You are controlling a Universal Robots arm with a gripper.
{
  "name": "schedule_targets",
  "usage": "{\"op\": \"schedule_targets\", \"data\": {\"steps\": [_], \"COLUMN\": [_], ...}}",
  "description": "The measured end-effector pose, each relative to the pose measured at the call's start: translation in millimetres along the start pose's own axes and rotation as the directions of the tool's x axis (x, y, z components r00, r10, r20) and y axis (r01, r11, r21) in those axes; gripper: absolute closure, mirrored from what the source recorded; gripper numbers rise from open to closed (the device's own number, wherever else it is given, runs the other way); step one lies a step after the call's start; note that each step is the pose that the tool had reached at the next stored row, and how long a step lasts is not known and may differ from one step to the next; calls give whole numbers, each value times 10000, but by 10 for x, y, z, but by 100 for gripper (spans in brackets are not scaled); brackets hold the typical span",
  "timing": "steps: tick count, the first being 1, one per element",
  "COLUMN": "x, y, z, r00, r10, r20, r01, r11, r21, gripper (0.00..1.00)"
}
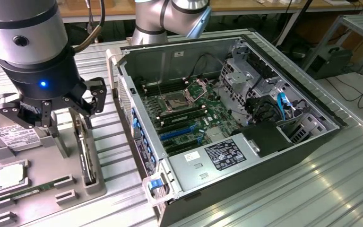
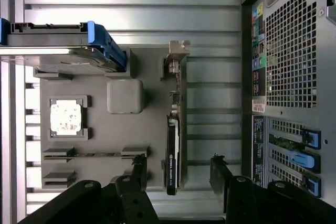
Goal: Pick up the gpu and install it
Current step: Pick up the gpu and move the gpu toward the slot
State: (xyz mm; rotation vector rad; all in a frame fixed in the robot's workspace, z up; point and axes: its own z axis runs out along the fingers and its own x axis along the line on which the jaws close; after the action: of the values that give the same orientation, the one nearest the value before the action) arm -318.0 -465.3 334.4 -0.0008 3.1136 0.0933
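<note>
Hovers over the tray (image 2: 100, 129) with fingers (image 2: 139, 169) spread, gpu (image 2: 172, 153) standing edge-on between them in the wrist view, fan face hidden, finger bases cut off.

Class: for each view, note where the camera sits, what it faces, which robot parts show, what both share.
Exterior view: off the arm, above, facing the open grey computer case; arm and open gripper show.
Wrist view: on the wrist, looking down between its fingers at the thin black gpu.
Shared: gpu, case, grey holder tray.
</note>
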Motion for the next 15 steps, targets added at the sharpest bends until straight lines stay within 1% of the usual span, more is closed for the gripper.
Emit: {"op": "schedule_targets", "data": {"steps": [1,5,9,11,12,14,15], "x": [0,-1,1,1,1,2,2], "y": [-1,2,-1,-2,-2,-4,-4], "z": [17,70,119,135,144,165,175], "r00": [10000,9997,9995,9994,9994,9993,9993], "r10": [-28,-227,-320,-344,-353,-372,-378], "r20": [-1,-17,-24,-28,-29,-35,-40], "r01": [28,227,320,344,353,373,379], "r11": [10000,9997,9995,9994,9994,9992,9992], "r21": [-1,24,23,40,55,123,146], "gripper": [40,40,40,40,40,40,40]}}
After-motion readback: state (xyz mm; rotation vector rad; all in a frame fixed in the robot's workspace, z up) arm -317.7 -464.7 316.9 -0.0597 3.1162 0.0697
